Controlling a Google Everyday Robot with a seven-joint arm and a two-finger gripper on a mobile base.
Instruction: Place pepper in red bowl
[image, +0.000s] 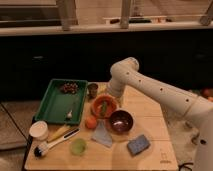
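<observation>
A small green pepper (103, 107) lies inside an orange-red bowl (95, 109) near the middle of the wooden table (150, 115). A darker maroon bowl (121, 122) stands just to the right and in front of it. My gripper (108, 95) hangs at the end of the white arm (150, 87), behind the orange-red bowl, at its back right, and not above the pepper. It does not touch the pepper.
A green tray (55, 102) with dark grapes (69, 88) lies at the left. A metal cup (92, 90) stands behind the bowl. An orange fruit (91, 122), grey cloth (102, 135), blue sponge (138, 144), green cup (77, 146), white cup (39, 131) and brush (52, 144) lie in front.
</observation>
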